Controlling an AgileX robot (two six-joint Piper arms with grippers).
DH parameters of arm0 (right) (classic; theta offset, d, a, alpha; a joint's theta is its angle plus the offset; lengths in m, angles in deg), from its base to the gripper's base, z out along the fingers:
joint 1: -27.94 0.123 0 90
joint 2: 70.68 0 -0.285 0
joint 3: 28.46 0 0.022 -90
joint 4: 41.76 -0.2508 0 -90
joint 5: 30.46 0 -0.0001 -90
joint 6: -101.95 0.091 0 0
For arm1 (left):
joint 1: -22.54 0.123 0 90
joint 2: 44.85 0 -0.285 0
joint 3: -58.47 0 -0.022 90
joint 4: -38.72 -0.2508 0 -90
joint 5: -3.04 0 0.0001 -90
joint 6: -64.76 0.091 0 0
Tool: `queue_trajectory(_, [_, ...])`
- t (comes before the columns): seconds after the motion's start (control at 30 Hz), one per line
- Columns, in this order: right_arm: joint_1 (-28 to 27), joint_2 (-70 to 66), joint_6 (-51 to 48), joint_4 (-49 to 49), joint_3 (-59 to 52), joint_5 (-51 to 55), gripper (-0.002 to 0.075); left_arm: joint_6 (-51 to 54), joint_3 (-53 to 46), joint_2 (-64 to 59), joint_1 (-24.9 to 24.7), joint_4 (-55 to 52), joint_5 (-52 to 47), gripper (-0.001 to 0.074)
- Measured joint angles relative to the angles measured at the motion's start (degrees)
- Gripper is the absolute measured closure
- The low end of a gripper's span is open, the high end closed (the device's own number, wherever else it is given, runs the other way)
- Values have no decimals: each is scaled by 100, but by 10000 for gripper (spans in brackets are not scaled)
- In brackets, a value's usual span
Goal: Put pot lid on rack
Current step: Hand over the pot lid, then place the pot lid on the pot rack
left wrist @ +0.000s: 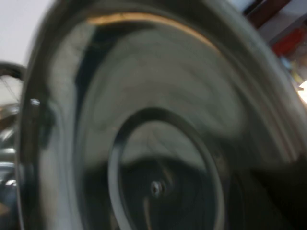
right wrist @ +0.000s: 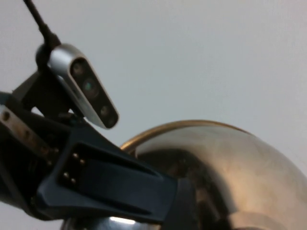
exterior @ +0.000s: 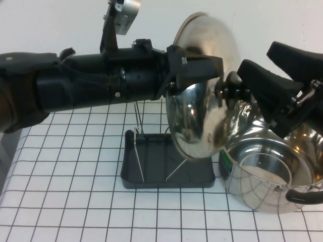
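White gridded tablecloth [exterior: 65, 166] carries the rack [exterior: 166, 171] beside a steel pot [exterior: 272, 176]. Above the rack, the pot lid [exterior: 202, 96] stands on edge, its rim clamped by the left gripper [exterior: 204, 68]; the right gripper [exterior: 242, 88] is opening at the knob [exterior: 228, 86].

Your left arm reaches level across the scene from the left, its black left gripper [exterior: 202, 68] raised above the table with the fingers clamped on the rim of the round shiny stainless-steel pot lid [exterior: 199, 118]. Your black right gripper [exterior: 237, 85] comes in from the right, opening at the lid's black knob.
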Motion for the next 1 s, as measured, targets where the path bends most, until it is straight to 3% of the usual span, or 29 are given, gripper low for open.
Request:
queue_trajectory(0.07, [0, 0, -60, 0, 14, -37, 139, 10, 40, -51, 11, -42, 140, 640])
queue_trajectory(0.17, [0, 0, -269, -13, 14, -51, 99, 165, 79, -78, 11, -80, 131, 640])
queue_trajectory(0.4, [0, 432, -847, -13, 14, 171, 85, 341, 138, -42, 11, -192, 391, 640])
queue_trajectory(0.6, [0, 1395, -1547, -13, 14, 1412, 83, -93, 288, 127, -39, -1357, 919, 640])
queue_trajectory(0.7, [0, 1891, -1625, -34, 14, 2211, 83, -563, 534, 177, -343, -2330, 1285, 640])
queue_trajectory(0.8, [0, 2256, -1647, -56, 14, 2935, 83, -1476, 780, 177, -965, -3780, 1720, 640])
queue_trajectory(1.0, [0, 2702, -1658, -101, 14, 3707, 83, -5108, 1216, -58, -2063, -7888, 1744, 640])
